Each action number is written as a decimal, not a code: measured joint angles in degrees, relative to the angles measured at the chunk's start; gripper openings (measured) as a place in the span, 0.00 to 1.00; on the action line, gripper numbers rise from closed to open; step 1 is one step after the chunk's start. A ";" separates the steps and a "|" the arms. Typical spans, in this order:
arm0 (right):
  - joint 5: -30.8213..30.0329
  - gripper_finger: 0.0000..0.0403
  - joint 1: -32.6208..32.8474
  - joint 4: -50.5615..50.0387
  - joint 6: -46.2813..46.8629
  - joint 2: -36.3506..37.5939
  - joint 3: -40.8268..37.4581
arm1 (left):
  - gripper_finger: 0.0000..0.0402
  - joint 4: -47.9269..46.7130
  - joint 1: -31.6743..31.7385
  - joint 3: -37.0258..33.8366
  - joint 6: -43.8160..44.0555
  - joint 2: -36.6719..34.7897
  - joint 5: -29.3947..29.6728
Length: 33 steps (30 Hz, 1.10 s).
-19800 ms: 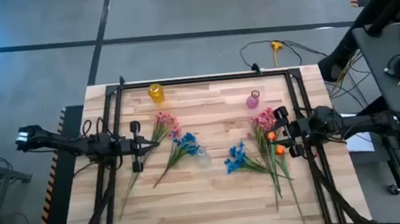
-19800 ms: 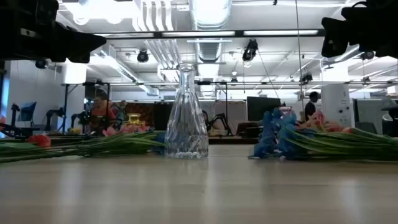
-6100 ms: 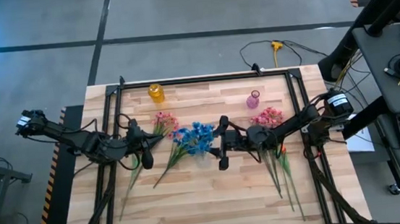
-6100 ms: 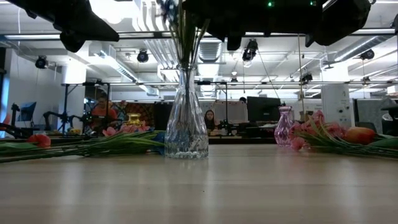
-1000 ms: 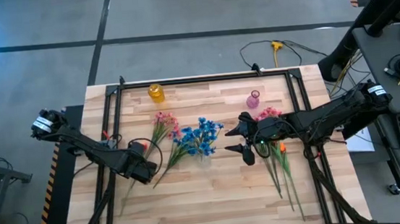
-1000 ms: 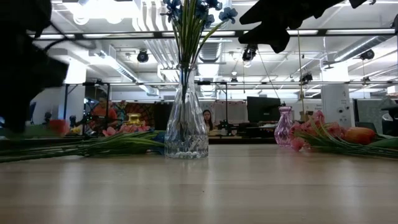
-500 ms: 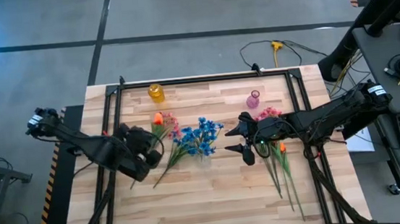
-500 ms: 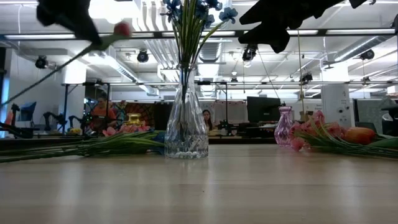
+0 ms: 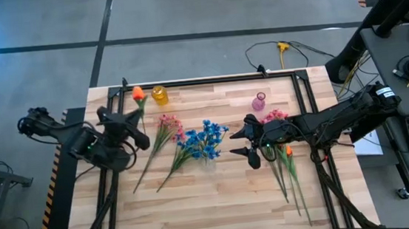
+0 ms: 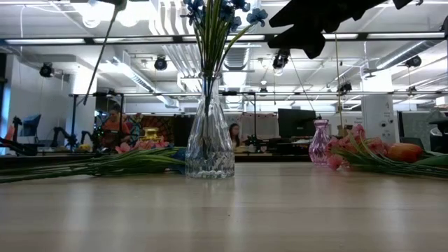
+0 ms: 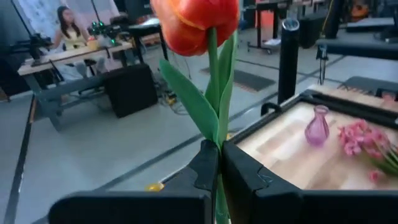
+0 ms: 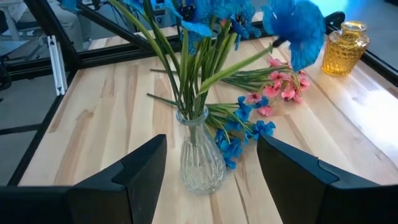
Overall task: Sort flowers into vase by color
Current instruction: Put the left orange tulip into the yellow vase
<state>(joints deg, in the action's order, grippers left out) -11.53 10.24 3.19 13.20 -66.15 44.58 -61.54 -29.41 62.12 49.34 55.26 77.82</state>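
Our left gripper (image 11: 214, 171) has its jaws closed tight on the thin green stalk of the orange tulip-like bud (image 11: 194, 23), the two dark fingers pinching it just below the leaf, with the bud standing upright above them. From above, the bud (image 9: 137, 93) is held high at the table's far left corner, near the small amber glass vase (image 9: 160, 95).

We judge this stem to be very light and springy: the stalk will bend and swing under the bud's weight, and it could twist or slip between smooth pads. Holding it partway up, as we do now, leaves a long free tail below to guide into a narrow neck; that tail (image 9: 140, 164) trails down toward the wooden tabletop (image 9: 220, 202).

Our right gripper (image 9: 245, 142) hovers with its jaws spread wide and nothing in them, just beside the clear ribbed glass vase (image 12: 200, 158) that holds the blue blossom cluster stems (image 12: 211, 12).

More blue blossoms (image 12: 239, 127) and a pink blossom spray (image 12: 278, 87) lie flat on the wood beyond that vase. A small pink glass vase (image 9: 259, 101) stands at the far right, with pink sprays and long stalks (image 9: 284, 159) lying near it. Those glass vases look easy to tip if a stem drags on the rim.
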 joint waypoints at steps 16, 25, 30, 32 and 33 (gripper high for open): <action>-0.48 0.60 -0.15 0.59 -1.90 1.43 -0.02 | 0.00 42.13 3.41 -0.03 -47.10 -0.65 -18.67; -0.50 0.61 -0.15 0.56 -2.61 1.68 -0.02 | 0.00 46.55 18.16 -1.59 -55.39 -3.67 -32.53; -0.49 0.60 -0.15 0.56 -2.66 1.68 -0.02 | 0.00 53.55 27.16 -5.25 -60.04 -5.55 -43.53; -0.50 0.60 -0.15 0.57 -2.71 1.68 -0.02 | 0.00 57.54 30.77 -7.67 -62.63 -6.59 -46.13; -0.50 0.60 -0.15 0.59 -2.71 1.68 -0.02 | 0.00 59.95 32.61 -9.17 -63.72 -7.12 -47.42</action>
<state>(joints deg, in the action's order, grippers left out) -12.03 10.09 3.78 10.48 -64.47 44.56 -1.59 3.20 52.95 -14.38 48.14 30.41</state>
